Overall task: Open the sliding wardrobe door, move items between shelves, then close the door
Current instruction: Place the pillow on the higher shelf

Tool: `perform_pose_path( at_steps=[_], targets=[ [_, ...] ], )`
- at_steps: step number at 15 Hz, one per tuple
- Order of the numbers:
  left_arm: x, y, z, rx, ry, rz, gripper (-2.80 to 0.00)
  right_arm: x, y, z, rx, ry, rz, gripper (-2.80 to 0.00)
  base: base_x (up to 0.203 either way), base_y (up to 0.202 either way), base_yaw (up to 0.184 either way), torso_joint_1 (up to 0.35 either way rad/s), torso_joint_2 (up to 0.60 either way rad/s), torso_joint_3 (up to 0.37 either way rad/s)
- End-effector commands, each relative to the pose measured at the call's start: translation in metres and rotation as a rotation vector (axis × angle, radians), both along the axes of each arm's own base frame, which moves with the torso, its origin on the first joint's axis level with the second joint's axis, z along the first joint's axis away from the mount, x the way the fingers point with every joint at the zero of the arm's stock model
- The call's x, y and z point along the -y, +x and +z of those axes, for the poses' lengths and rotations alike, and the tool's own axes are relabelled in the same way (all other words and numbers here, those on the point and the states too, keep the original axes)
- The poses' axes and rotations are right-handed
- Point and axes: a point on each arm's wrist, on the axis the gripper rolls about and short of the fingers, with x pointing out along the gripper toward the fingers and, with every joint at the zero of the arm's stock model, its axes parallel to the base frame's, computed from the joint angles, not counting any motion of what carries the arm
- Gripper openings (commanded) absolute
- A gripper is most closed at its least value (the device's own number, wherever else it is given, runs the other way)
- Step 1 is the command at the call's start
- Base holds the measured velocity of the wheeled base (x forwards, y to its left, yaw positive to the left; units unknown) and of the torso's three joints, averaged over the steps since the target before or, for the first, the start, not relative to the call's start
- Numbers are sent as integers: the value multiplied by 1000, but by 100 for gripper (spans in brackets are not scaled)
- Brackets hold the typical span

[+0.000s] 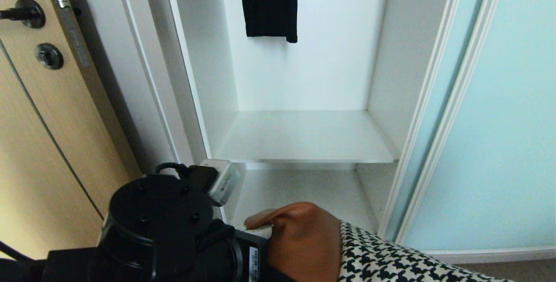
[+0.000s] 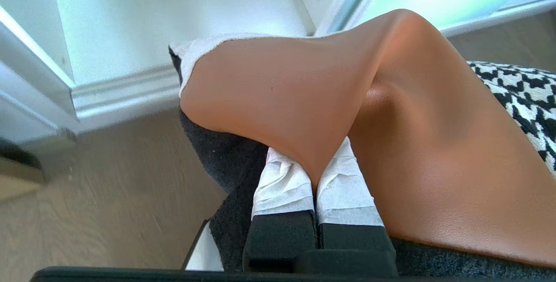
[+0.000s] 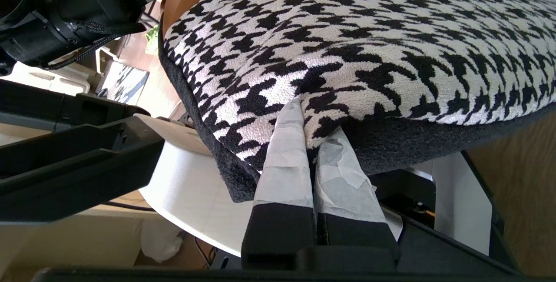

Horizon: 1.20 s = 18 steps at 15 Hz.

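Two grippers are pinching 1 cushion [image 1: 347, 251], both w/ jaws closed down to a thin fold of cover: left gripper [image 2: 313, 182] is nipping a ridge of the tan leather end, right gripper [image 3: 310, 143] is biting the houndstooth edge just above the black underside. Cushion is hanging low at the front of the wardrobe, leather end nearest the lower shelf [image 1: 304, 190], not resting on any board as far as head view shows. Upper shelf [image 1: 304, 136] is sitting bare; sliding wardrobe door [image 1: 499, 121] is standing pushed to the right, opening clear. Risks, est.: leather is looking slick, so the small pinch is likely slipping first if the arms are pulling apart or lifting unevenly; cushion is sagging btwn holds, so its leading edge is at risk of catching the upper shelf's front lip; black garment [image 1: 269, 4] is hanging above and could be snagged if lift is overshooting. Tan door [image 1: 39, 99] at left is out of the way.
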Motion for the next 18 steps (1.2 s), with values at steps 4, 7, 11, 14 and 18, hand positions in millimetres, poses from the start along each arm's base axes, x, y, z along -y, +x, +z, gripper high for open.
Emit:
perform_pose_path(
  at_steps=[4, 7, 11, 14, 18],
  targets=[
    [3, 1, -4, -7, 10, 4, -280, 0, 0, 0, -6, 2, 2, -280, 175, 0, 1, 4, 2, 5],
    [2, 0, 7, 50, -55, 17, -280, 0, 1, 6, 14, 10, -10, -280, 0, 0, 0, 0, 0, 0],
    [1, 2, 12, 111, -39, 71, -280, -2, 8, 37, 77, 28, -40, -280, 0, 0, 0, 0, 0, 0],
    [1, 2, 23, 135, -73, 78, -280, -8, 23, 50, 85, -8, -75, -280, 0, 0, 0, 0, 0, 0],
    [2, 13, 49, 195, -125, 106, -280, -22, 58, 80, 127, -61, -101, -280, 0, 0, 0, 0, 0, 0]
  ],
)
